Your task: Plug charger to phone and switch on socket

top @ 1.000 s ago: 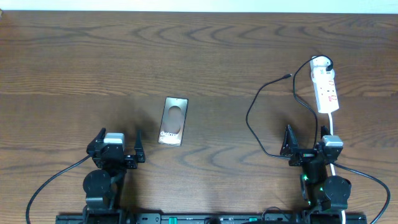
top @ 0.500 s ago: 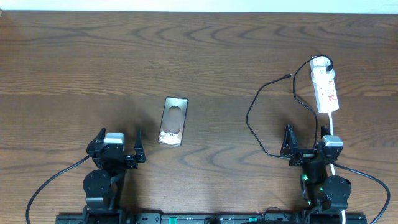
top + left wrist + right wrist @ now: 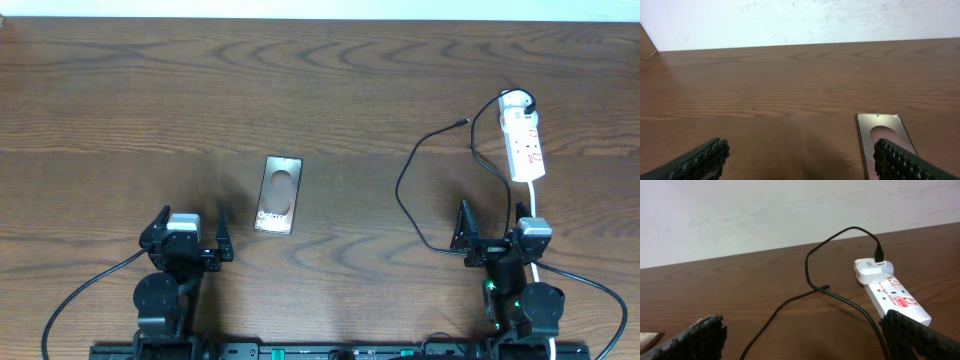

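**Charger tip (image 3: 465, 122) lies ahead of the right gripper (image 3: 492, 222), just left of the socket (image 3: 524, 140)**

The socket lies with its long axis running away from the robot, straight ahead of the right gripper. The charger (image 3: 400, 190) is plugged in at the socket's far end, and its cable loops out over the table (image 3: 120, 100) to the socket's left. The free tip rests near that far end, pointing at the socket, so it lies crosswise to the socket's length. The phone (image 3: 278, 194) lies flat well to the socket's left, roughly parallel to it, just ahead and to the right of the left gripper (image 3: 192, 220). Both grippers stand released, jaws wide, grasping nothing. The right arm looks much the nearer to the tip and the left arm to the phone, so the tip has to be carried leftward from the socket to the phone.
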`<state>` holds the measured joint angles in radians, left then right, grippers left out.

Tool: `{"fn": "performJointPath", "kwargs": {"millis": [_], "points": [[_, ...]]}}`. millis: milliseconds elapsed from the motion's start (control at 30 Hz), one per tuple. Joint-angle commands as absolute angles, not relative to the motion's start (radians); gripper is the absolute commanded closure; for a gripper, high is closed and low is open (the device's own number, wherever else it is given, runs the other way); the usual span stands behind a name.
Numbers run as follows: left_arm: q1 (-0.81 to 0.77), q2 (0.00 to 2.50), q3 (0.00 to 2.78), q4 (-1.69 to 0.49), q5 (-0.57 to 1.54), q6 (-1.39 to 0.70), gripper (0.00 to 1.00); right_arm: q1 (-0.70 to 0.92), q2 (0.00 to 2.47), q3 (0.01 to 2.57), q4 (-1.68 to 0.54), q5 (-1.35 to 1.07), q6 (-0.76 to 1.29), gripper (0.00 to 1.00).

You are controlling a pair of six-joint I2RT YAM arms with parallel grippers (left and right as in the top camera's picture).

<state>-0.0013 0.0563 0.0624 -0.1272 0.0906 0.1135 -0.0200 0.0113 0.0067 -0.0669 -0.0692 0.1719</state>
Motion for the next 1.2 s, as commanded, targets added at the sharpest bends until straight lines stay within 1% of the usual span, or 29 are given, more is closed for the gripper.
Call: {"fn": "performJointPath", "kwargs": {"millis": [0, 433, 700, 900, 1167], "points": [[-0.003, 0.057, 0.04, -0.143, 0.089, 0.134, 0.06, -0.019, 0.006, 0.006, -0.072, -0.054, 0.16, 0.01], [-0.003, 0.057, 0.041, -0.14, 0.089, 0.127, 0.06, -0.019, 0.006, 0.006, -0.072, -0.054, 0.16, 0.01], [-0.003, 0.057, 0.045, -0.04, 0.093, -0.03, 0.06, -0.019, 0.006, 0.006, -0.072, -0.054, 0.16, 0.01], [-0.003, 0.058, 0.082, -0.037, 0.178, -0.043, 0.05, -0.019, 0.006, 0.006, -0.072, -0.054, 0.16, 0.01], [-0.004, 0.094, 0.194, -0.048, 0.221, -0.07, 0.06, -0.019, 0.006, 0.006, -0.072, -0.054, 0.16, 0.01]]}}
